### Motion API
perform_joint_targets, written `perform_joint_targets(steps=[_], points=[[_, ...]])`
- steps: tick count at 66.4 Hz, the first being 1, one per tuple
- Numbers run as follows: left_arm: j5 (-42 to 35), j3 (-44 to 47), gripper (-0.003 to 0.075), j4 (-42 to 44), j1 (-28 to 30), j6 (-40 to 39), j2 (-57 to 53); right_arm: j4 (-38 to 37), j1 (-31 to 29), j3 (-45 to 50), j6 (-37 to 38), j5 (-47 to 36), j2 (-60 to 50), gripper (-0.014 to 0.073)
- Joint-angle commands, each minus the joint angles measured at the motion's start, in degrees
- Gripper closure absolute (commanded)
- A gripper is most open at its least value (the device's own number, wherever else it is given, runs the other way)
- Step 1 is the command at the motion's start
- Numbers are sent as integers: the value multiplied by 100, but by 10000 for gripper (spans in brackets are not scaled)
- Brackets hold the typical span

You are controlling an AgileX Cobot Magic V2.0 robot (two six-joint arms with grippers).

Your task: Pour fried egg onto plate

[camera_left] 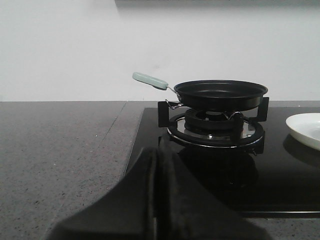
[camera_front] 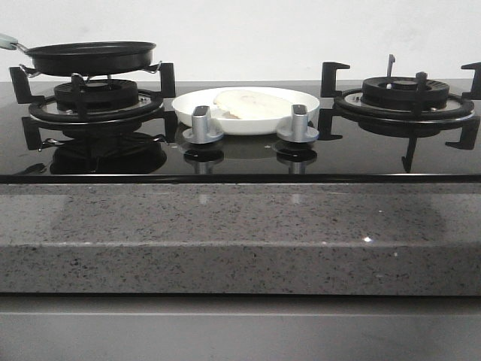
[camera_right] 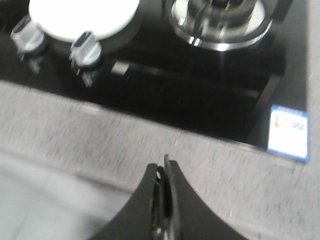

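Observation:
The fried egg (camera_front: 248, 104), a pale cream disc, lies on the white plate (camera_front: 188, 105) between the two burners. The plate's edge shows in the left wrist view (camera_left: 305, 129) and the plate in the right wrist view (camera_right: 85, 15). The black frying pan (camera_front: 90, 57) with a pale green handle (camera_left: 149, 80) sits on the left burner. My left gripper (camera_left: 156, 160) is shut and empty, low over the counter, short of the pan. My right gripper (camera_right: 164, 167) is shut and empty above the grey counter front. Neither gripper shows in the front view.
Two silver knobs (camera_front: 201, 126) (camera_front: 298, 124) stand in front of the plate. The right burner (camera_front: 404, 96) has black grates. The black glass hob (camera_front: 361, 154) is set in a grey speckled counter (camera_front: 225, 226). A white sticker (camera_right: 287, 132) marks the hob's corner.

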Motion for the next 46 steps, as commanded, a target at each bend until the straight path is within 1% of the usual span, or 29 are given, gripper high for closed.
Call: perform_joint_targets(steps=[1, 7, 22, 30, 46], points=[[-416, 26, 740, -71, 13, -26, -77, -120, -186, 293, -26, -1174, -205, 662], [-416, 26, 740, -71, 13, -26, -77, -120, -398, 1023, -26, -2051, -596, 662], [-416, 26, 740, -71, 13, -26, -77, -120, -848, 2724, -26, -3689, -1674, 662], [-416, 26, 740, -71, 13, -26, -77, -120, -880, 3425, -26, -4182, -2144, 662], [-416, 26, 740, -71, 13, -26, -77, -120, -880, 4285, -26, -4936, -2838, 662]])
